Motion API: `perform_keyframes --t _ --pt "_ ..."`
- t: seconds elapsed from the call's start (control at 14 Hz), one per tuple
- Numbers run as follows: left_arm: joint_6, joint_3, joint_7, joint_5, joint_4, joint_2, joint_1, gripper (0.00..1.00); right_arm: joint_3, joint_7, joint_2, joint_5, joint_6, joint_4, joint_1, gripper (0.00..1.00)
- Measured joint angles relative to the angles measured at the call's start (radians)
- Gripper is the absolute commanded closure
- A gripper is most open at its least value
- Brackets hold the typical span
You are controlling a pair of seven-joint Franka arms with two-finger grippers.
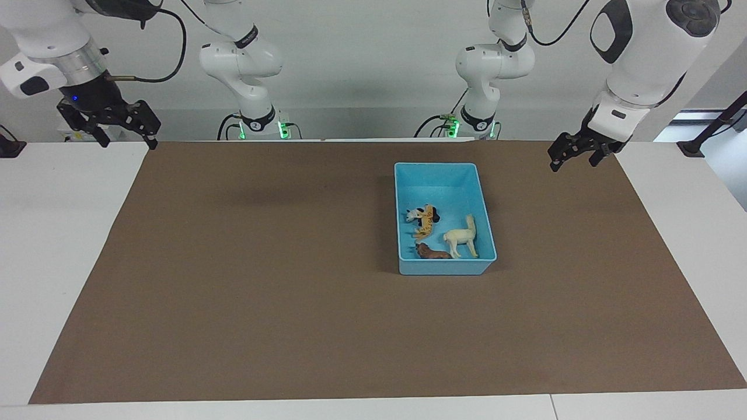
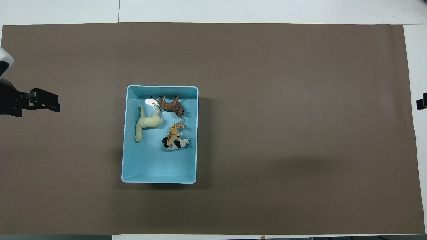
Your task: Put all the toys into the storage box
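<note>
Now both my left end effector (image 1: 573, 154) and right end effector (image 1: 111, 123) hang open, well apart from the box (image 1: 484, 215) holding all four toys (image 1: 461, 238).

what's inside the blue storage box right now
Inside the storage box lie four toys: the cream horse, the brown lion, and the orange leopard resting on the black-and-white panda. The leopard covers part of the panda.

Bright, even overhead light, sharp focus, soft faint shadows on the brown mat (image 1: 292, 291).
</note>
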Motion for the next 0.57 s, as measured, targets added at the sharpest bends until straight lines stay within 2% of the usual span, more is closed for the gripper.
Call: perform_keyframes --t 0.57 --pt "0.000 -0.003 0.077 -0.003 0.000 0.000 -0.002 0.00 0.000 0.000 -0.049 0.000 -0.044 -0.022 -0.002 0.00"
